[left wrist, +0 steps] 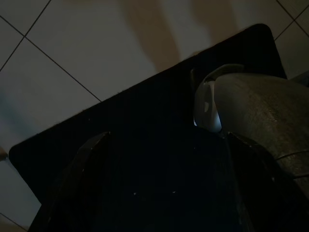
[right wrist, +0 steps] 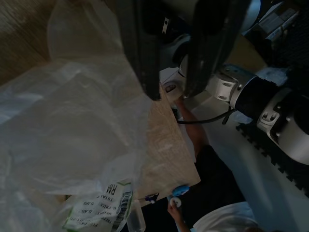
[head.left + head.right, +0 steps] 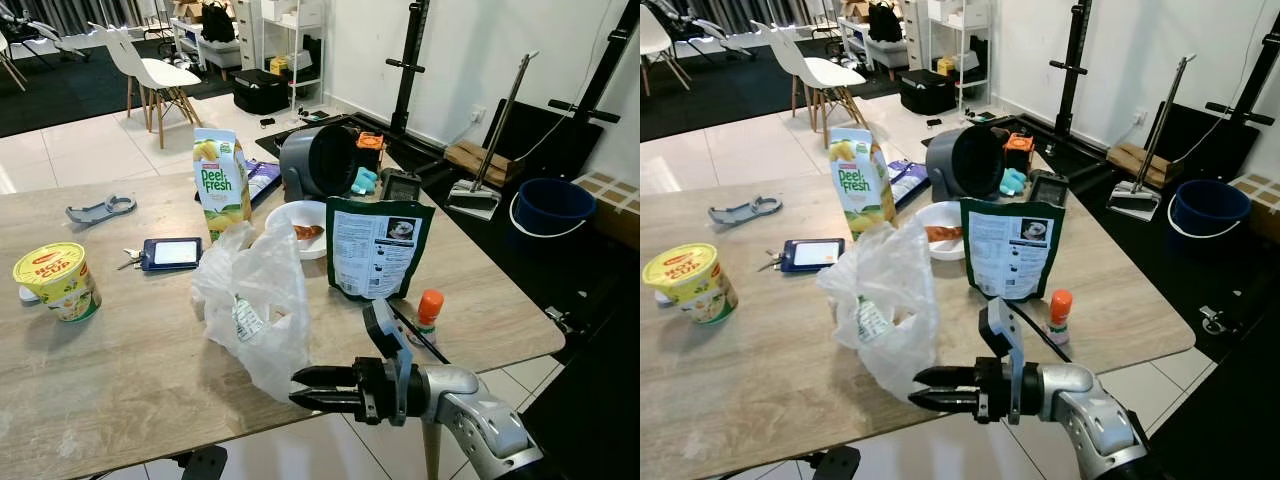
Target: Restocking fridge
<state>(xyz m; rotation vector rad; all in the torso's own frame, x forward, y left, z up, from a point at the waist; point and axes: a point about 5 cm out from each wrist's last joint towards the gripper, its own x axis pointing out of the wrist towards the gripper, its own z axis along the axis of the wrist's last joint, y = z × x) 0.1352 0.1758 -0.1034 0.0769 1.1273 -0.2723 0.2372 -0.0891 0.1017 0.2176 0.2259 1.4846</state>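
A crumpled clear plastic bag point(image 3: 255, 300) with a printed label stands on the wooden table point(image 3: 120, 370) near its front edge. My right gripper point(image 3: 297, 388) is open at the table's front edge, level with the bag's bottom, with nothing between its fingers. In the right wrist view the bag point(image 2: 72, 135) lies just beside one finger point(image 2: 140, 48). Behind the bag stand a Peel Fresh juice carton point(image 3: 220, 180), a dark green pouch point(image 3: 378, 248) and a small orange-capped bottle point(image 3: 428, 312). A yellow noodle cup point(image 3: 57, 282) sits at the left. My left gripper point(image 1: 166, 140) hangs open over a black mat.
A white bowl point(image 3: 305, 225), a grey round appliance point(image 3: 322, 160), a blue card holder with keys point(image 3: 172, 252) and a grey tool point(image 3: 100, 210) are also on the table. A blue bucket point(image 3: 550, 205) and a floor wiper stand at the right, white chairs point(image 3: 160, 75) behind.
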